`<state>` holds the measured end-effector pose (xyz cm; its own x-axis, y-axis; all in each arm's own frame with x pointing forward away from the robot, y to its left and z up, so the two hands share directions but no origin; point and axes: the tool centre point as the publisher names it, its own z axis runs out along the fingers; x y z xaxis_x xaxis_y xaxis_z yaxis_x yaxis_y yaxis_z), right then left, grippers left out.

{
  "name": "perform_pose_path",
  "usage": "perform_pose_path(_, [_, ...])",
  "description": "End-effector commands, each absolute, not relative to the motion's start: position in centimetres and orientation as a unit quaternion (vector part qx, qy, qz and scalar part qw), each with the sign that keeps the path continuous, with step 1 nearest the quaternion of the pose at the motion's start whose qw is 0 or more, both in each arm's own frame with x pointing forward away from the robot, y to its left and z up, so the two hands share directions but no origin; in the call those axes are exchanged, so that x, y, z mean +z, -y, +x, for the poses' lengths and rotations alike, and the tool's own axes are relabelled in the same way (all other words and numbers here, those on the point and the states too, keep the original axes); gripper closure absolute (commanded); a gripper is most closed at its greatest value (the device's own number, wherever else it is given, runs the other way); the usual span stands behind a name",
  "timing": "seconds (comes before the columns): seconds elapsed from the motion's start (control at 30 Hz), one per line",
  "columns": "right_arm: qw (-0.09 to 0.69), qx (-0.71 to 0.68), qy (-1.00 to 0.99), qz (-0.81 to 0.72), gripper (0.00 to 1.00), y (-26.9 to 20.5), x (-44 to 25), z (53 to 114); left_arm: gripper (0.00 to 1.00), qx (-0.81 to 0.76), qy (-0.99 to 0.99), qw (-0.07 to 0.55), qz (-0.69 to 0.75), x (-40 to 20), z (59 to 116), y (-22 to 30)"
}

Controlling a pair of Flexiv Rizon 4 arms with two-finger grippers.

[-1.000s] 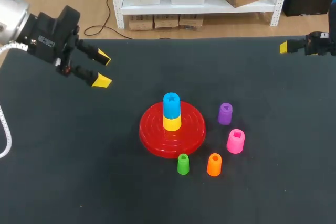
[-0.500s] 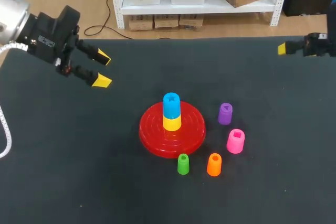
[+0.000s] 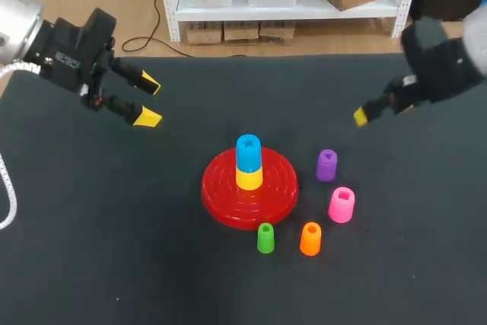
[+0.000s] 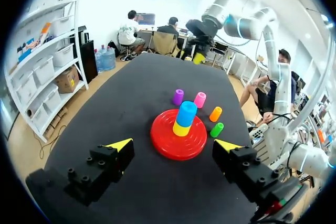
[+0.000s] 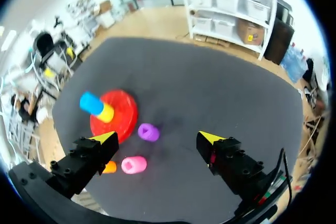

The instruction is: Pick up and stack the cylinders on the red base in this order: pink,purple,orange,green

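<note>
Right arm has swung in from the far-right corner of the table (image 3: 114, 264). Its right gripper (image 5: 157, 138) now hangs over the right half of the table, on the far-edge side of the purple cylinder (image 3: 326, 165) and clear of it. Fingers are spread wide with nothing between them. In the right wrist view the purple and pink pieces lie ahead of it.

Left arm hasn't moved and sits over the far-left corner. Left gripper (image 3: 149, 102) is also spread wide and holds nothing.

No parts have shifted:
- Red base (image 3: 221, 197) is around the table's middle. On it stands a yellow cylinder (image 3: 249, 179) with a blue cylinder (image 3: 248, 151) on top, both upright.
- The purple piece stands upright just off the base's rim, on the right-edge side.
- Pink cylinder (image 3: 342, 205) is near the purple one, on the near-edge side and slightly further right.
- Orange cylinder (image 3: 310, 238) is on the near-edge side of the base, beside the pink one but apart from it.
- Green cylinder (image 3: 265, 238) is just beside the base's rim on the near-edge side, next to the orange one with a gap between them.

All four task cylinders are on the table surface, none is on the stack, and neither gripper touches any of them.
</note>
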<state>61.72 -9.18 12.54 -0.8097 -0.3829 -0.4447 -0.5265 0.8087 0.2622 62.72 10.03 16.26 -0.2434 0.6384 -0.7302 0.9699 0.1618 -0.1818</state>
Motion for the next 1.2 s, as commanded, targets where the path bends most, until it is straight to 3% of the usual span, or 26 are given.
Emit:
perform_pose_path(0.03, [0.192, 0.132, -0.940, -0.249, 0.00, 7.7, 12.2, 58.8, 0.00, -0.325, -0.717, 0.257, 0.560, 16.2, 62.7, -10.1])
perform_pose_path(0.43, [0.170, 0.071, -0.937, -0.296, 0.00, 6.0, 7.7, 54.4, 0.00, -0.325, -0.717, 0.257, 0.560, 16.2, 62.7, -10.1])
perform_pose_path(1.2, [0.153, 0.037, -0.935, -0.319, 0.00, 5.4, 2.8, 54.9, 0.00, -0.325, -0.717, 0.257, 0.560, 16.2, 62.7, -10.1])
